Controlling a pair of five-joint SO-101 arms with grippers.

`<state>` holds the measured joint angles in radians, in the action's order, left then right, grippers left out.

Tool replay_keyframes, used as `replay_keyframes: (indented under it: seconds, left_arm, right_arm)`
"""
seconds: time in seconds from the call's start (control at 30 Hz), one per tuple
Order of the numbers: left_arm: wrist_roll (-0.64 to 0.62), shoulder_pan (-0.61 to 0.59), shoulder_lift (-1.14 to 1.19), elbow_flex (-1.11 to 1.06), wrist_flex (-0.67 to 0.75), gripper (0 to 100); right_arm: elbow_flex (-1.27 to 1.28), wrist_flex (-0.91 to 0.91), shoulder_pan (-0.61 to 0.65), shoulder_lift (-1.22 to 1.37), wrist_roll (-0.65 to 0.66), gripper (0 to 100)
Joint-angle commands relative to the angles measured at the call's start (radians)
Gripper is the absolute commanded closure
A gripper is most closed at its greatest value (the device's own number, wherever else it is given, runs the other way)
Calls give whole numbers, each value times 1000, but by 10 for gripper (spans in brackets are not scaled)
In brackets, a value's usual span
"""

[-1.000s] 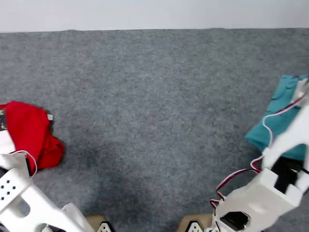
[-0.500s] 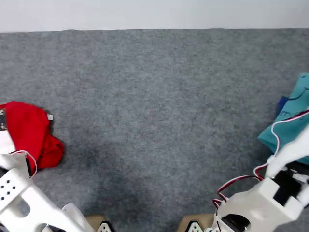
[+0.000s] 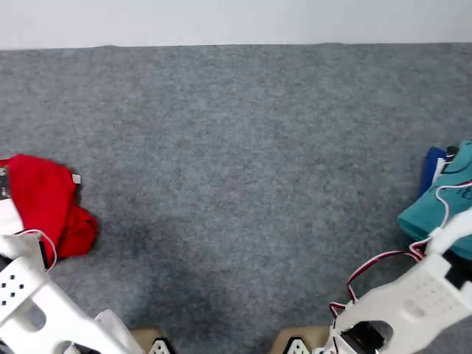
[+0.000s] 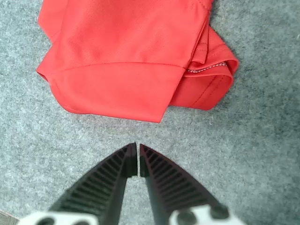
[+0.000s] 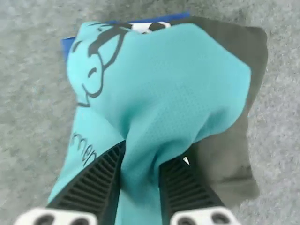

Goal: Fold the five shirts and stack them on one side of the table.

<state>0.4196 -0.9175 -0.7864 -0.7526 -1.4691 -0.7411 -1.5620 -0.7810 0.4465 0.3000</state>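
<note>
The teal shirt hangs bunched at the right edge of the table, and the frame cuts off its right side. It is held over a blue shirt whose corner pokes out on the far side. My right claw is clamped on the teal shirt, with a ridge of cloth pinched between its 2 fingers.

The red shirt is crumpled at the left edge, well apart from that pile. Between the 2 runs a broad stretch of grey table, out to the far edge where it meets a pale wall.

The right wrist view adds detail. I see a black print on the teal cloth and a dark grey shirt under it, sticking out along 1 side. The left wrist view gives me the red shirt's layers, a folded hem with a second fold bulging out beside it.

My left claw is clenched on nothing, tips touching, over bare table just beside that hem.

In the high view the right arm leans from the near edge toward the right pile, with a red-and-white cable looping off it. The left arm sits in the near left corner, next to the red shirt.
</note>
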Motion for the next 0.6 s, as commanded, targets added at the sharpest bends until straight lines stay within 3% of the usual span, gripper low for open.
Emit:
replay_keyframes:
  seconds: [0.0,0.1,0.27,0.47,0.57]
  left_arm:
    - [6,-6,-21,4,-8,984]
    - [6,-6,-21,2,-18,984]
    - [6,-5,-21,2,-21,984]
    - [6,-3,-21,2,-21,984]
    - [6,-3,-21,2,-21,984]
  right_arm:
    - [-20,99,-28,33,40,990]
    - [-20,145,-35,85,80,969]
    - [-21,142,-39,97,115,784]
    - [-21,134,-24,-64,98,778]
    - [-20,47,-8,-128,92,779]
